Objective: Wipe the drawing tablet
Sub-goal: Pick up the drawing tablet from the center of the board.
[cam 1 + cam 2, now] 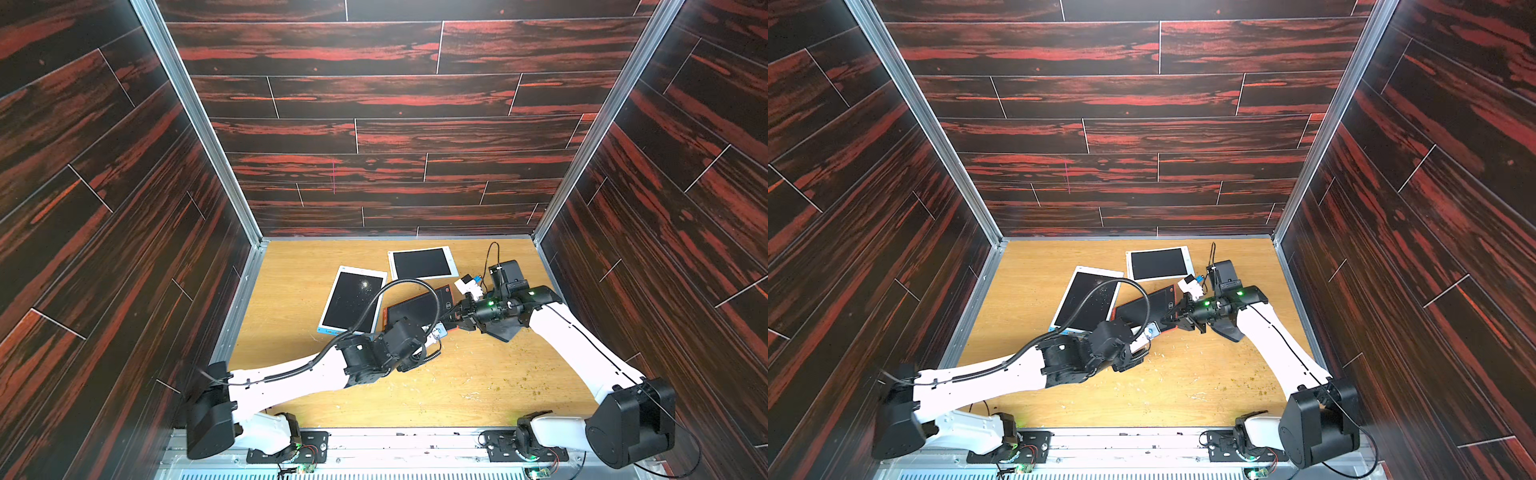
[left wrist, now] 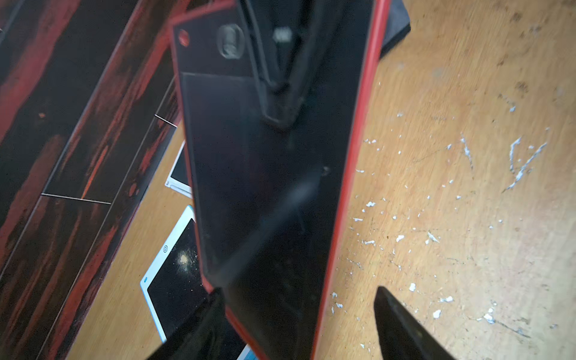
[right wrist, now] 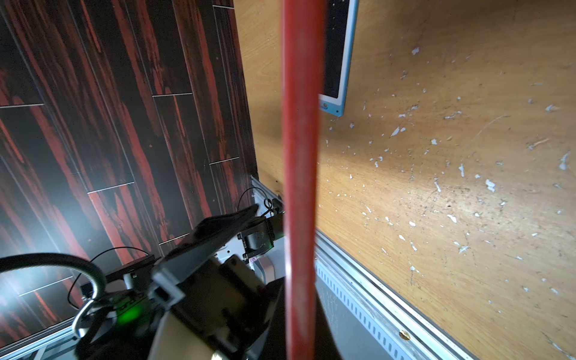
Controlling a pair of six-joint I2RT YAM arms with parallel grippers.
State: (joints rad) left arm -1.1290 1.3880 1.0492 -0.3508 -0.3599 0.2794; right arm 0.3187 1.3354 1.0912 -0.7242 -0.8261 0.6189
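Left wrist view: the right pincer [image 2: 279, 118] clamps the red drawing tablet [image 2: 265, 193] near the frame's top, holding it tilted above the bench [image 2: 467, 187], presumably to steady it. The left pincer [image 2: 299, 327] straddles its lower end, jaws apart, gripping nothing.

Three drawing tablets [image 1: 353, 301] [image 1: 422, 264] [image 1: 411, 309], two robot arms [image 1: 286, 378] [image 1: 582, 345]

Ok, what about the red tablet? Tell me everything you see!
The red tablet is thin and flat: a plastic-looking red frame around a dark screen, with a round red button and an oval badge at one end. It is tilted, pinched near that end by the right fingers. The left fingers stand open either side of its other end.
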